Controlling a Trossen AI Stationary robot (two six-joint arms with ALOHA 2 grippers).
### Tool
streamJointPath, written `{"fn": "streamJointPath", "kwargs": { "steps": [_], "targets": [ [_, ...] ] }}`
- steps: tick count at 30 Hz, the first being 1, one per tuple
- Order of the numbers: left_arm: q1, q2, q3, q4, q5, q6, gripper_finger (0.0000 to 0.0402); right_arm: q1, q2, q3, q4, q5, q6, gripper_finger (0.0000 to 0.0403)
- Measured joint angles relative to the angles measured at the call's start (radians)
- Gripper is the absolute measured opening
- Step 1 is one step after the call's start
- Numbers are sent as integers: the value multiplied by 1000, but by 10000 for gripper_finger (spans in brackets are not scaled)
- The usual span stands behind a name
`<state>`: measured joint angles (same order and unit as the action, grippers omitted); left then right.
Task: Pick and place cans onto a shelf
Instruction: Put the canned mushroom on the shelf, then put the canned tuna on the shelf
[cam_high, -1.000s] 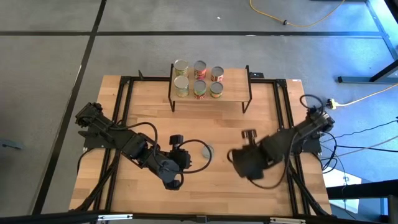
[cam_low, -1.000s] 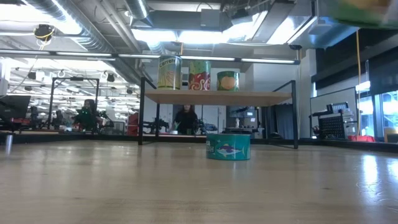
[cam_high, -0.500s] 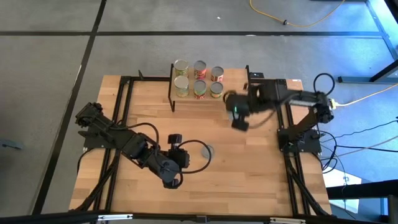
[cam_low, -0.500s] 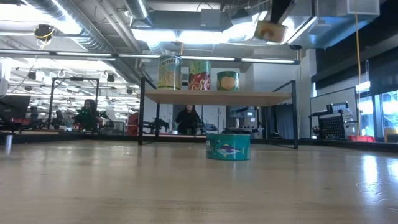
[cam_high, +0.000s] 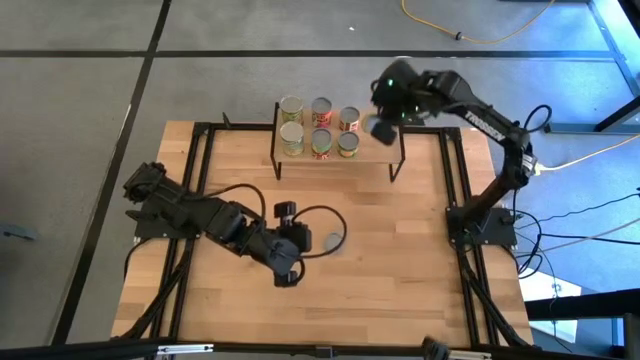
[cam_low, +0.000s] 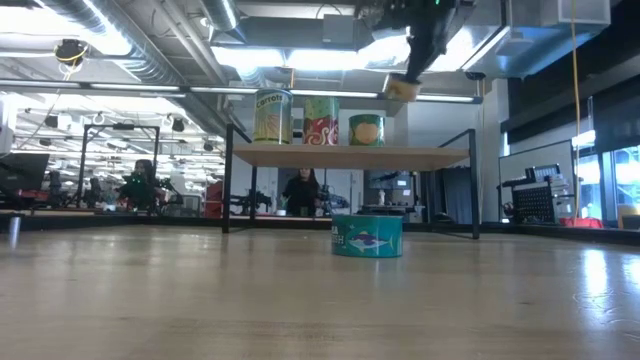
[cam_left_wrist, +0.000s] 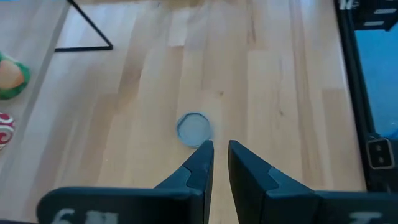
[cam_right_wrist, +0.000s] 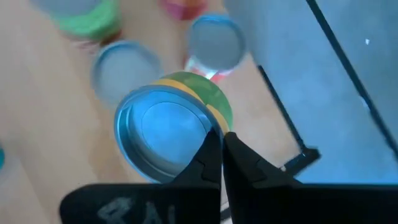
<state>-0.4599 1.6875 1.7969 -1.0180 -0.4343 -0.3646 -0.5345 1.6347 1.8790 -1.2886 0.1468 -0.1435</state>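
Already six small silver-topped labelled cans are set on the wooden-topped black-legged shelf; upper centre, a seventh green-yellow can is clamped in the right tool; a flat teal tin is left mid-bench beside the nearly closed, empty left tool.

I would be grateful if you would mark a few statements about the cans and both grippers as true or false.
1. Six cans stand on the shelf. True.
2. The right gripper is empty. False: it is shut on the rim of a yellow-green can, above the shelf's right end.
3. A teal can stands on the table. True.
4. The left gripper holds the teal can. False: the can stands free just ahead of it.
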Motion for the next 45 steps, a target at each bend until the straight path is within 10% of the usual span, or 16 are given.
{"fn": "streamJointPath", "kwargs": {
  "steps": [13,45],
  "targets": [
    [100,0,0,-4,38,0,43,-261,159,-1,41,-143,-124,2],
    [141,0,0,-29,62,7,43,-246,252,115,-100,-108,-185,79]
  ]
}}
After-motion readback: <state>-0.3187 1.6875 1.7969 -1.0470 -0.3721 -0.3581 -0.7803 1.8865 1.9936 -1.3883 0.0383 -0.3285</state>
